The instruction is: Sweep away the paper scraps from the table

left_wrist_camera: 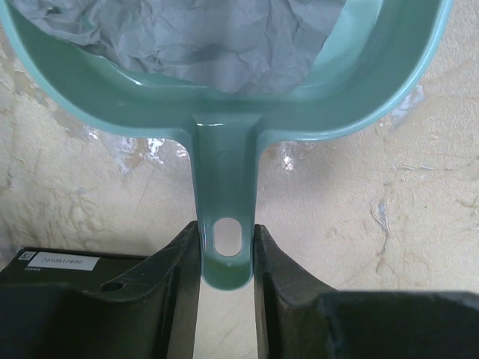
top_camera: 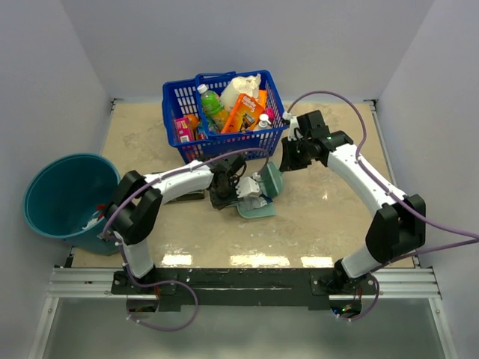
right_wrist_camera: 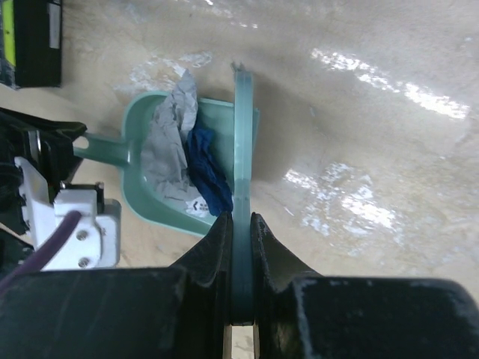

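Note:
A mint-green dustpan lies on the beige table, in front of the basket. My left gripper is shut on its handle. Paper scraps lie in the pan: a crumpled grey wad and a dark blue scrap. The grey wad fills the pan in the left wrist view. My right gripper is shut on the mint-green brush. The brush stands on edge at the pan's open mouth, against the blue scrap. From above, the brush meets the dustpan.
A blue basket full of bottles and packets stands right behind the dustpan. A round teal bucket sits off the table's left edge, with small red and white bits inside. A flat black-and-green packet lies by the left arm.

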`<act>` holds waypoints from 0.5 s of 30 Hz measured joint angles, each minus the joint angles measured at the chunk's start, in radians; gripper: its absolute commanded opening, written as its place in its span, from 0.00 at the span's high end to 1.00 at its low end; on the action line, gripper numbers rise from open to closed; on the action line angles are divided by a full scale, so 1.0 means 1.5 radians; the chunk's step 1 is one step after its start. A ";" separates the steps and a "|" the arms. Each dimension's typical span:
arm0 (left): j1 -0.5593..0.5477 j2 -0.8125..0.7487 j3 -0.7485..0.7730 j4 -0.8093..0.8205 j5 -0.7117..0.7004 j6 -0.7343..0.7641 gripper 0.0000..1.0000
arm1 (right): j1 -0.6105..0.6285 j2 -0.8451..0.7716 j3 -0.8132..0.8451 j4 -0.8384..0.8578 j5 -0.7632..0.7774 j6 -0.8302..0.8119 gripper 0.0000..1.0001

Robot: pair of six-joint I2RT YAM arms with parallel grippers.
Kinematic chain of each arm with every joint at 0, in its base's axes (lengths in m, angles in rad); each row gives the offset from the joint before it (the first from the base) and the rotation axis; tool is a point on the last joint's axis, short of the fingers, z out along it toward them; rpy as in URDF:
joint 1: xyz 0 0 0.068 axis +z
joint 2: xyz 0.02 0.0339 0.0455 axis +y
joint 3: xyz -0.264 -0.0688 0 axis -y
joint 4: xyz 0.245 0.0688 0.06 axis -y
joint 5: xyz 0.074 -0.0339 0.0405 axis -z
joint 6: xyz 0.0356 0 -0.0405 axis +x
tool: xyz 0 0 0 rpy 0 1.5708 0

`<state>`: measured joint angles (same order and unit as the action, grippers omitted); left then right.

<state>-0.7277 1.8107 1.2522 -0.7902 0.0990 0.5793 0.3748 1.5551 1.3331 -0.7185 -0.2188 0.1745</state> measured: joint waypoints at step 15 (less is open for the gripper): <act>0.023 -0.052 -0.081 0.120 0.048 0.004 1.00 | -0.028 -0.168 0.034 -0.055 0.135 -0.103 1.00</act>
<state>-0.6926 1.7325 1.1305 -0.6106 0.1703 0.5854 0.3325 1.3029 1.3838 -0.8009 -0.0170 0.0204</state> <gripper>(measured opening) 0.333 0.099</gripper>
